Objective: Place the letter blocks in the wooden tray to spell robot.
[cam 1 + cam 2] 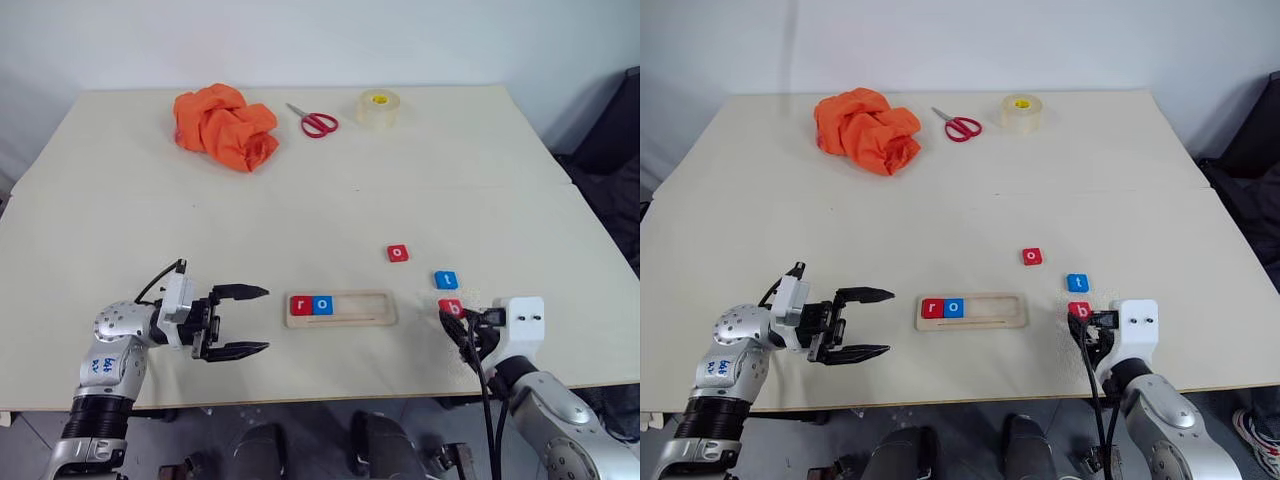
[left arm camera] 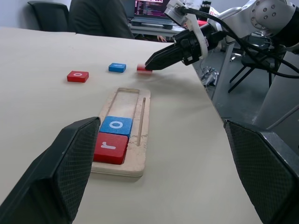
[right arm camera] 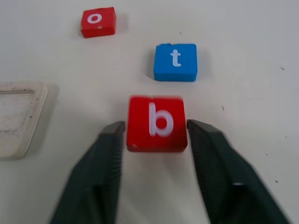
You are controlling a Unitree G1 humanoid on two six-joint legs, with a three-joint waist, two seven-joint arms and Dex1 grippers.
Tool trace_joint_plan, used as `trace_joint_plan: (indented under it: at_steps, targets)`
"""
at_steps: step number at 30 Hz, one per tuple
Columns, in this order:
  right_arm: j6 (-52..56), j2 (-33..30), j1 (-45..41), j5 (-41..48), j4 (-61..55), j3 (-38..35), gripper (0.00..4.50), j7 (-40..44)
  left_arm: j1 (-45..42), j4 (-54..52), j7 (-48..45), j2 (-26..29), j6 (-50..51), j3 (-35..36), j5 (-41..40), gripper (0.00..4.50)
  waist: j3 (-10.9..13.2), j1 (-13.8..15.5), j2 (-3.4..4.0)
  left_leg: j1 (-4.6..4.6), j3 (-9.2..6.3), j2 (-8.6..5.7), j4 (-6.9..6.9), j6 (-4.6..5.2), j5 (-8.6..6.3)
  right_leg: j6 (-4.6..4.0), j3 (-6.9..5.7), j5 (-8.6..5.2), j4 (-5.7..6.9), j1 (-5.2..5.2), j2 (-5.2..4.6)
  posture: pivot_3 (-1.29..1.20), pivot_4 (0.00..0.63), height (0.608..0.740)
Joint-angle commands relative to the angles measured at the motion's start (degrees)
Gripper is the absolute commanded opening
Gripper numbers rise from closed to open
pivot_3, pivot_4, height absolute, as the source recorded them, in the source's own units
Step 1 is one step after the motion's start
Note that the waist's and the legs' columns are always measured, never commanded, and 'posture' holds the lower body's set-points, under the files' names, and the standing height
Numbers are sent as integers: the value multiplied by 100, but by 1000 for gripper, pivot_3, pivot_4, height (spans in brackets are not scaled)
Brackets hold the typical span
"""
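**Red "b" between the right fingers, two letters in the tray**

The table [image 1: 120, 200] carries an orange cloth [image 1: 226, 126], scissors [image 1: 314, 121] and a tape roll [image 1: 378, 108] at its far side. Nearer, the wooden tray [image 1: 340, 308] holds red "r" [image 1: 301, 305] and blue "o" [image 1: 322, 305] at its left end. To its right lie red "o" [image 1: 398, 253], blue "t" [image 1: 446, 279] and red "b" [image 3: 157, 123]. The right gripper [image 3: 156, 135] brackets the "b", fingertips [image 3: 112, 135] at its two sides, whether pinching I cannot tell. The left gripper [image 1: 240, 321] hangs spread wide, left of the tray
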Motion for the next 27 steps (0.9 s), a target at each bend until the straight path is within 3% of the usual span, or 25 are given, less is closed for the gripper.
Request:
trace_joint_plan:
  at_steps: [1,4,9,18,22,27]
  targets:
    - [-222,4,31,37,-13,-21,3507,67,34,-207,35,27,-5,100,-109,4500,0,-2,0,0,0,0,0,0,0,0,0,0,0,0,0,0,150,740]
    - [-397,-134,60,43,13,-68,4462,263,35,-207,49,16,-10,97,-116,4500,0,1,0,1,0,0,0,0,0,0,0,0,0,0,0,0,150,740]
    - [-664,-713,80,204,99,-215,4462,1014,14,-193,57,-7,-17,77,-119,4500,0,3,0,0,0,0,0,0,0,0,0,0,0,1,0,0,150,740]
    - [-1608,-2932,-88,214,1256,-526,4462,3538,-39,-148,94,-88,-75,54,-92,4500,0,3,-3,2,1,-1,8,4,-2,3,0,2,-2,6,1,0,150,740]
    - [-2448,-3839,-599,-184,2333,-135,4462,4745,2,-177,137,-132,-112,68,-75,4500,0,4,-4,3,5,-1,11,3,-2,8,4,4,-2,6,3,0,150,740]
    - [-2948,-4317,-1548,-568,3479,534,4462,5569,214,-388,233,-124,-111,134,-124,4500,2,6,-7,3,6,-1,16,3,-1,12,5,7,-2,7,2,0,150,740]
